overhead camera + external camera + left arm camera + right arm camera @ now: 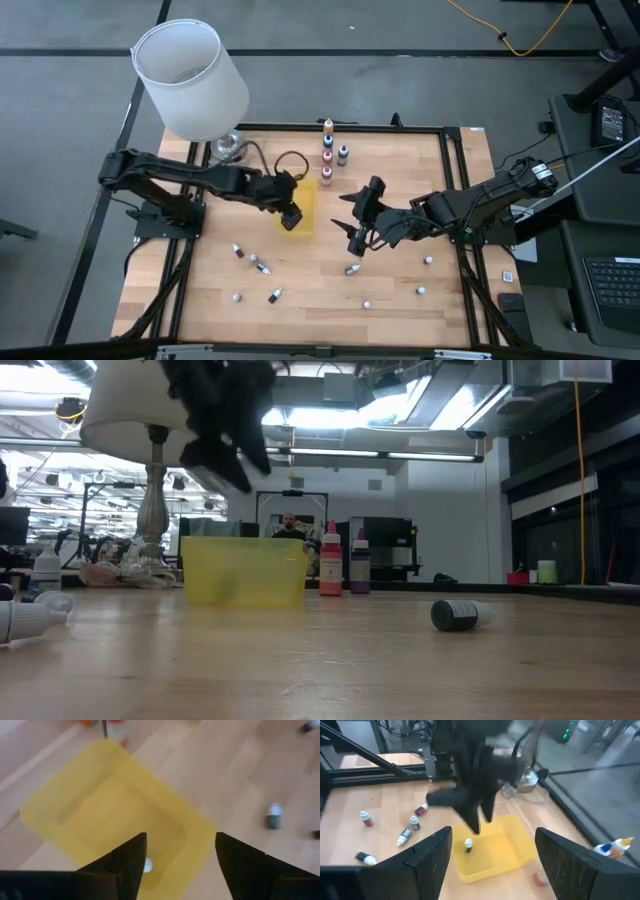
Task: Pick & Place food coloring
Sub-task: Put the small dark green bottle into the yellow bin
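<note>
A yellow translucent tray [303, 200] lies mid-table. One small food coloring bottle [468, 845] stands upright inside it and shows in the left wrist view as a white cap [147, 865]. My left gripper [180, 837] hangs open above the tray [245, 570], clear of the bottle, fingers slanting down. My right gripper [357, 240] waits open to the tray's right, above the table, with nothing between its fingers [432, 860]. Several more bottles stand in a cluster [328, 158] at the far side, and others lie scattered near the front [262, 266].
A lamp with a white shade [190, 75] stands at the far left corner, my left arm's cable [290, 160] looping near the tray. Loose bottles lie on the wood at the front left [237, 296], front middle [352, 268] and front right [428, 260]. A black frame [455, 200] edges the table.
</note>
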